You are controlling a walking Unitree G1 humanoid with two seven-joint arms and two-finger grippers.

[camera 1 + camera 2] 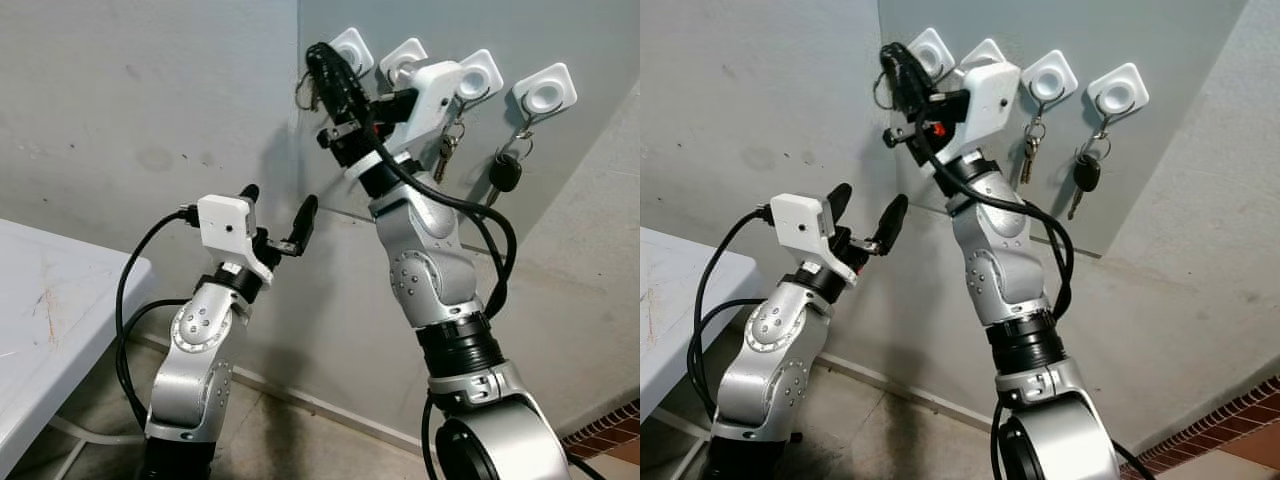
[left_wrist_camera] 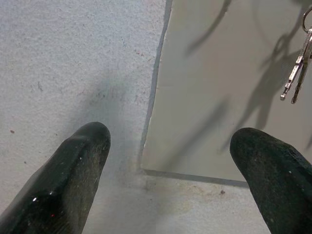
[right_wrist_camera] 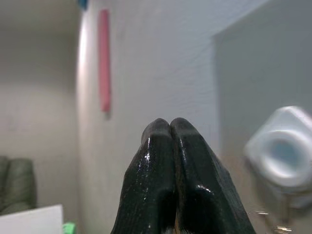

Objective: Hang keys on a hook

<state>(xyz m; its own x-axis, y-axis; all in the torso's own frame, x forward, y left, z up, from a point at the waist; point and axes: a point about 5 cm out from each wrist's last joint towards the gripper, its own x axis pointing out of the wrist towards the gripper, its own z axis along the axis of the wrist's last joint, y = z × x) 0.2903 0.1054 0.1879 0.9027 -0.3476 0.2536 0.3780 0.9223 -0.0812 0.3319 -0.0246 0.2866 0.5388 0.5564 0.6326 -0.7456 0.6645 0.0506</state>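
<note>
Up against the leftmost hook (image 1: 931,50), the right gripper (image 1: 892,62) is pressing its fingers together; a thin ring (image 1: 880,88) is hanging just below its tip, though whether it is pinched I cannot tell. Keys are probably light, stiff and swingy, so best pinched at the ring. Below that hook, the left gripper (image 1: 277,215) is gaping empty beside the panel (image 2: 234,122) edge, with bare wall leftward.

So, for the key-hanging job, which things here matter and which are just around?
Job:
- four white square wall hooks, leftmost
- silver keys on third hook
- black-headed car key on fourth hook
- right gripper, fingers pressed together, raised by leftmost hook

Just around:
- left gripper, open, idle
- white table
</note>
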